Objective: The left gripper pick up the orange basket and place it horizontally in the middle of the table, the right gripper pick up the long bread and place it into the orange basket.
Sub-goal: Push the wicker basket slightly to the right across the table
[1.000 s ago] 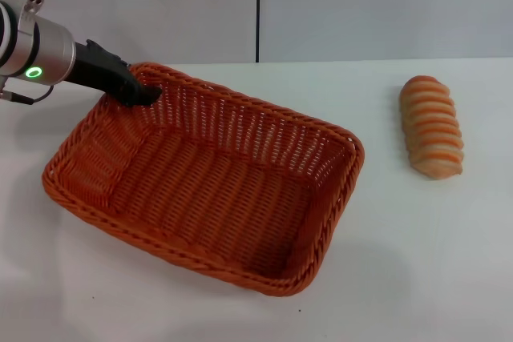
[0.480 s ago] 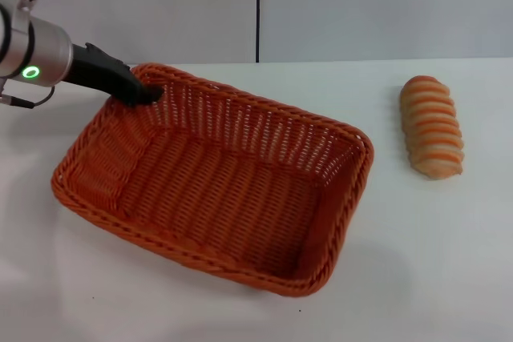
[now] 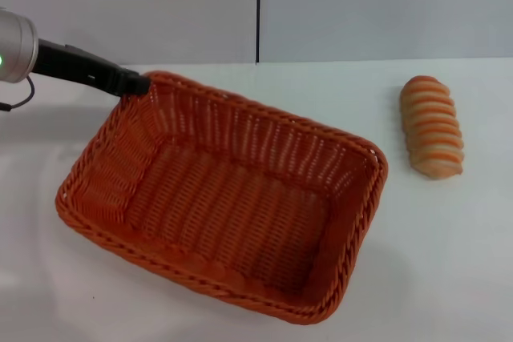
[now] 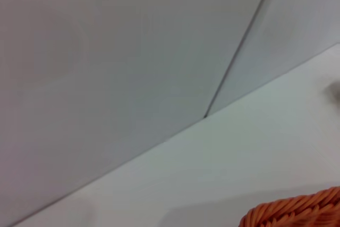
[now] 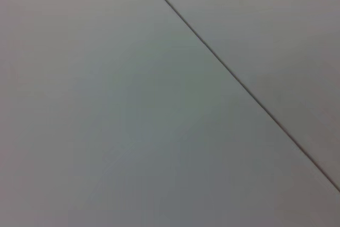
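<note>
The left gripper (image 3: 136, 84), upper left in the head view, sits at the far-left corner of the orange basket's (image 3: 220, 198) rim, though I cannot tell whether it is clamped there. Since a second ago the arm has drawn back leftward and the basket has slid right (its near corner now lower right of centre) on the table (image 3: 449, 262). The long bread (image 3: 432, 126) lies unmoved at right.
</note>
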Action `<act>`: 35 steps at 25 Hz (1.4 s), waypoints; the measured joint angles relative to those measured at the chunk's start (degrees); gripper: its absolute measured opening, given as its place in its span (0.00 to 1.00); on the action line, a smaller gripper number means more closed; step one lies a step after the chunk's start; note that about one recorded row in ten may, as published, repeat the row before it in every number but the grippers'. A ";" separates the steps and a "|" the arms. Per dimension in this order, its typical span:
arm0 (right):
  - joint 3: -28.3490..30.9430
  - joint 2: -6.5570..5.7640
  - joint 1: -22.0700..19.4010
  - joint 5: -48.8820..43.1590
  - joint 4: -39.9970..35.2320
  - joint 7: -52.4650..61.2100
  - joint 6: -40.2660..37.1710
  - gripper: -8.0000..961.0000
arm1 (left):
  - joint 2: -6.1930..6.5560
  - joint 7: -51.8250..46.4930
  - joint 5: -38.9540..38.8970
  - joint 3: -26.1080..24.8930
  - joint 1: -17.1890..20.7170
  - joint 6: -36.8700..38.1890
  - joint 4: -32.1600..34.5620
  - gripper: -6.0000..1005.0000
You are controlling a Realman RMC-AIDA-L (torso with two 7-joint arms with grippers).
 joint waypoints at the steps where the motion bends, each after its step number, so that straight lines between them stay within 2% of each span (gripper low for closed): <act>1: 0.00 0.00 0.11 0.00 0.00 0.01 0.02 0.81 | 0.00 -0.01 0.34 0.17 0.02 0.16 -0.05 0.19; 9: 0.00 -0.03 0.57 0.05 0.00 0.04 0.51 0.81 | -0.05 -0.78 1.44 0.94 0.03 0.44 -0.40 0.19; 22: 0.10 -0.08 0.42 0.19 0.00 0.13 0.91 0.81 | 0.11 -13.12 3.12 -1.29 0.45 1.80 0.35 0.19; 31: 0.18 -0.62 0.85 0.18 -0.04 -0.02 1.66 0.81 | 0.10 -13.78 2.90 -4.03 2.31 0.88 0.36 0.18; 35: 0.18 -0.74 1.33 0.16 -0.01 -0.22 2.37 0.81 | 0.29 -13.21 2.65 -4.73 2.14 1.15 0.01 0.22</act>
